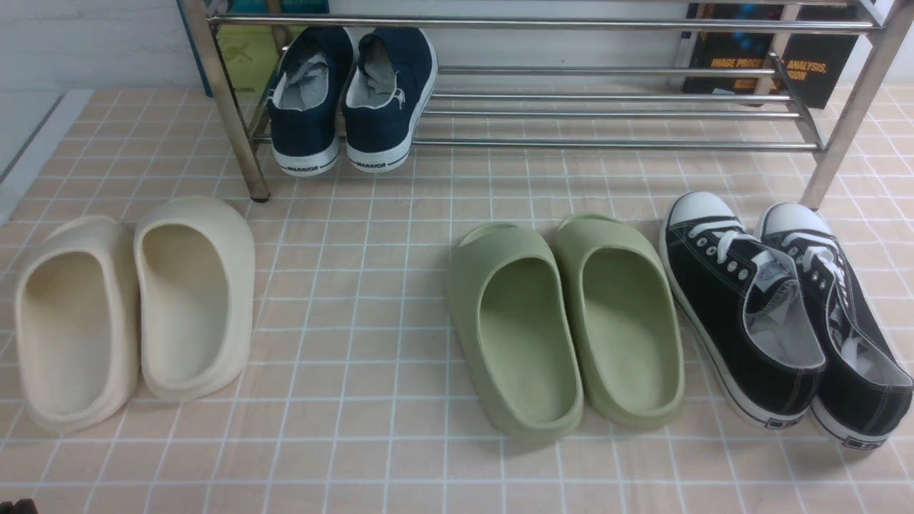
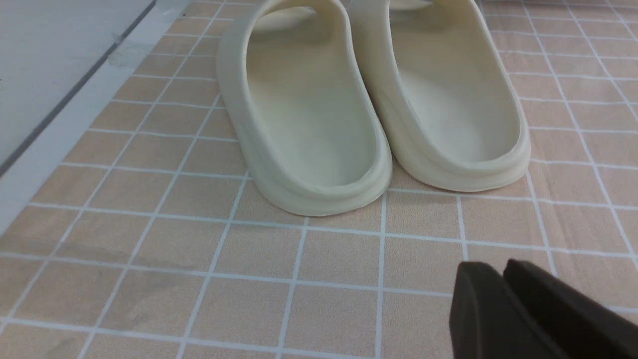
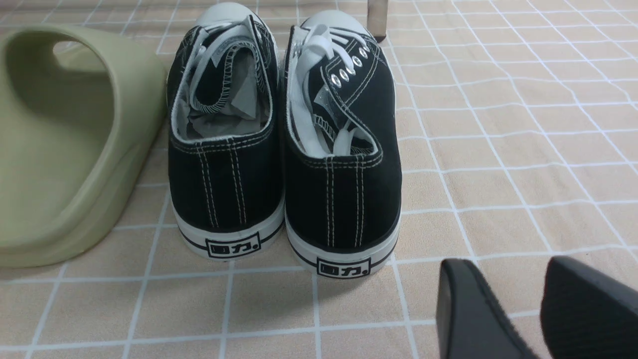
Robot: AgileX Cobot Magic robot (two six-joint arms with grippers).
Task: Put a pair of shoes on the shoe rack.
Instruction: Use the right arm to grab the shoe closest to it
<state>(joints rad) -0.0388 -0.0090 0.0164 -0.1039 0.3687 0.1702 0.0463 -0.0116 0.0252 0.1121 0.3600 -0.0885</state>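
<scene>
The pair of black canvas sneakers (image 1: 778, 314) with white toe caps and laces stands side by side on the tiled cloth at the front right, toes toward the chrome shoe rack (image 1: 614, 107) at the back. In the right wrist view their heels (image 3: 284, 164) face me. My right gripper (image 3: 508, 279) is open and empty, just behind and to the outer side of the heels. My left gripper (image 2: 498, 271) is shut and empty, a little behind the cream slippers (image 2: 374, 99). Only the tip of my left gripper shows in the front view, at the bottom left corner.
Navy WARRIOR sneakers (image 1: 353, 96) sit on the rack's lower shelf at its left end. Green foam slippers (image 1: 564, 321) stand right beside the black sneakers, also in the right wrist view (image 3: 65, 139). Cream slippers (image 1: 136, 307) stand at the front left. A rack leg (image 1: 850, 114) rises just beyond the sneakers' toes.
</scene>
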